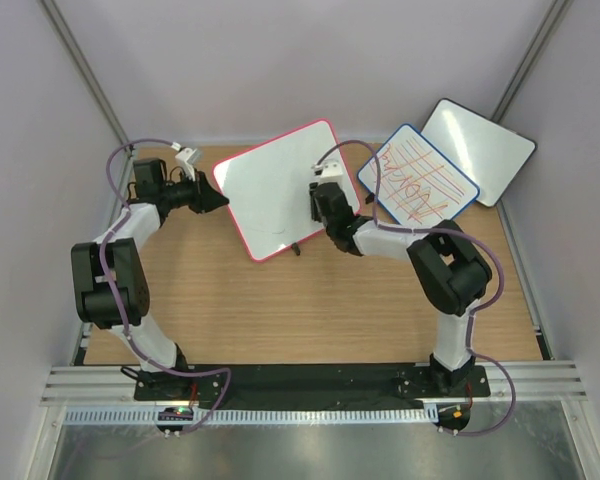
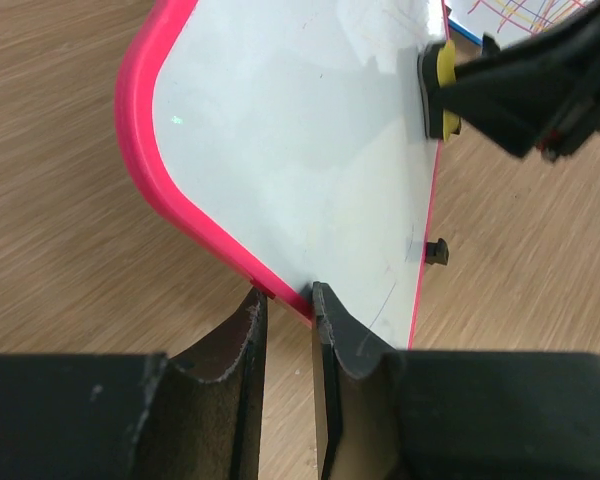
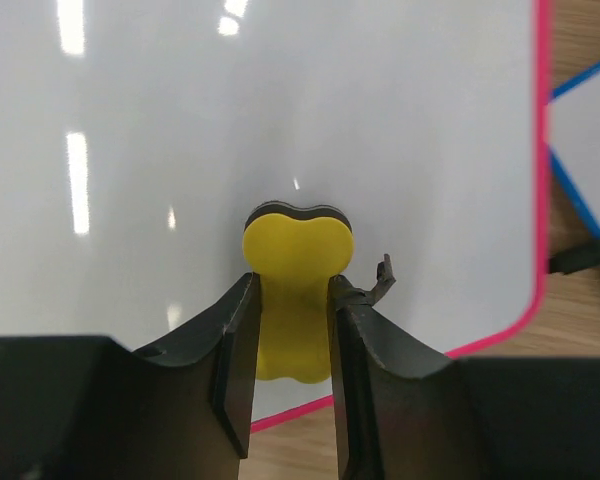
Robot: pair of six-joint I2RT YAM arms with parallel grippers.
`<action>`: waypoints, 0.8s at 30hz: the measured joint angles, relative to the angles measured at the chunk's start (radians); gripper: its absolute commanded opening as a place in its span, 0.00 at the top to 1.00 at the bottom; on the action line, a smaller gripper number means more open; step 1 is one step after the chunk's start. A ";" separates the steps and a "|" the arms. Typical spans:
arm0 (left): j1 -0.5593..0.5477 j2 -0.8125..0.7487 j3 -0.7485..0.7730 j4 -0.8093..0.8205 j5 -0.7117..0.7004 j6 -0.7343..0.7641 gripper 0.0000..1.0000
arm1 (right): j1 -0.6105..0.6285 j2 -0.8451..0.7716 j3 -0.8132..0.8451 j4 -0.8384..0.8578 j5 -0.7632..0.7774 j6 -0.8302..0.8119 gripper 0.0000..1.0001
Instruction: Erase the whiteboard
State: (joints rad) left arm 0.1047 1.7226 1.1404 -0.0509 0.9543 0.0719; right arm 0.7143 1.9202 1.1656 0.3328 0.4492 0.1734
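The whiteboard [image 1: 275,190] has a red-pink frame and lies tilted at the middle back of the table; its surface looks white but for a faint dark line near its lower left edge. My left gripper [image 1: 218,200] sits at its left edge, jaws closed on the pink frame [image 2: 287,295]. My right gripper [image 1: 323,205] is shut on a yellow eraser [image 3: 298,250] with a dark felt face pressed against the board near its right edge. The eraser also shows in the left wrist view [image 2: 440,90].
A blue-framed board [image 1: 417,175] with red lines lies right of the whiteboard, close to my right arm. A black-framed blank board [image 1: 477,150] lies behind it at the back right. A small black foot [image 1: 296,247] sticks out under the whiteboard's near edge.
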 measured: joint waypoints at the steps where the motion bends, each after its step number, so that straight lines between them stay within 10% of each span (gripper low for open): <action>1: 0.000 -0.002 0.000 -0.001 0.002 0.000 1.00 | -0.037 -0.007 -0.008 -0.001 0.001 0.006 0.99; 10: -0.002 -0.009 0.000 -0.012 0.006 0.001 1.00 | -0.089 -0.006 0.007 -0.047 0.037 -0.012 0.99; 24: -0.016 -0.014 0.000 -0.010 -0.027 0.015 1.00 | 0.327 0.208 0.333 -0.105 0.020 -0.129 0.99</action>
State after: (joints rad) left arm 0.0883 1.7081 1.1404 -0.0605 0.9268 0.0872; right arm 1.0416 2.1284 1.4982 0.2276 0.4690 0.0448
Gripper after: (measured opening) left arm 0.207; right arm 0.362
